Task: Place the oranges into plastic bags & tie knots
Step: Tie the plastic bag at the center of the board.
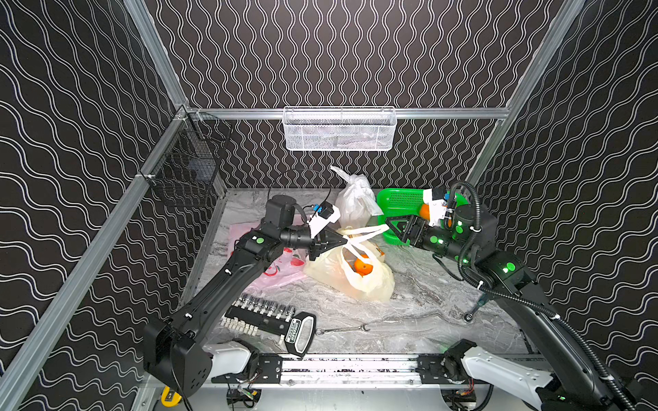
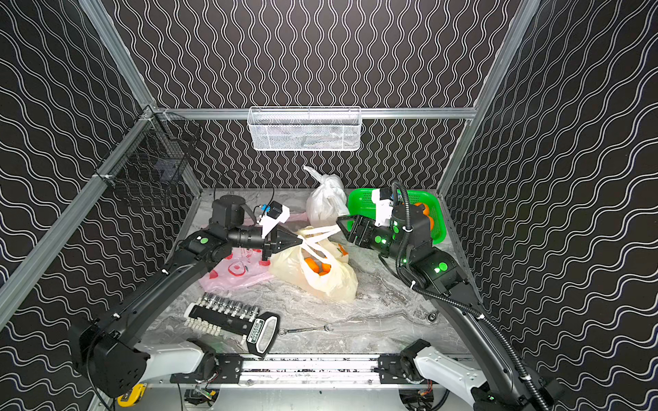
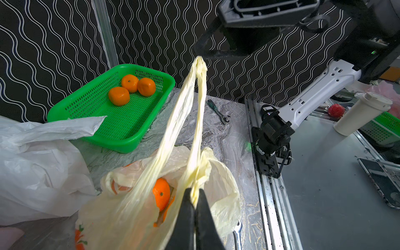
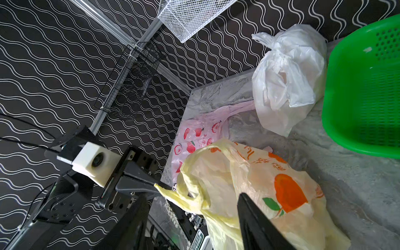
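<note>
Clearly, left gripper pinching yellow bag, right gripper spread wide, bag's orange lettering illegible

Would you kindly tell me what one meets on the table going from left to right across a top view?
On the table: pink bag → yellowish bag → green basket → ratchet. The white bag, socket set and wrench overlap these, so I leave them out.

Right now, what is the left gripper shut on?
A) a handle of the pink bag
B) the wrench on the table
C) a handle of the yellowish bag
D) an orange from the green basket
C: the left wrist view shows the left gripper pinching a bunched handle of the yellowish bag.
</note>
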Controlling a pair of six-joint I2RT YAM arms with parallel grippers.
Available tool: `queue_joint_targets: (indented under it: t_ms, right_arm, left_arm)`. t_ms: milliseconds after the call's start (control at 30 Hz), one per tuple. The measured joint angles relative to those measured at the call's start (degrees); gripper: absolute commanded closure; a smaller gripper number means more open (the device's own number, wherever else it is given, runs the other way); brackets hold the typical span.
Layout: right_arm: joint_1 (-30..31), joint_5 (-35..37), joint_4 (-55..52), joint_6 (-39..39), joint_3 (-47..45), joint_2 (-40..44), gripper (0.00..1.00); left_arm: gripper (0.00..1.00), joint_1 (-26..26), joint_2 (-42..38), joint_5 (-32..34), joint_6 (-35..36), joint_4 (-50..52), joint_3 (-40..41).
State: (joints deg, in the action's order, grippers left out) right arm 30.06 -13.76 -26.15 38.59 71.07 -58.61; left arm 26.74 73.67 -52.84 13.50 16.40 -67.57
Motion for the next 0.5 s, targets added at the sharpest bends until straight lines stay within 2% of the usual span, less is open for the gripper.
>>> queue_joint_targets:
  t_ms: [333, 500]
  right_arm:
    - [-0.42, -6.58, 0.48, 2.36, -0.46, -2.62, 0.51]
    - [-0.42, -7.8, 0.85, 2.86, -0.81, -2.91, 0.66]
  left_arm:
    - [1.0, 0.0, -0.13, 0.13, 0.22, 0.04, 0.0]
    - [1.0, 0.0, -0.13, 0.13, 0.22, 0.04, 0.0]
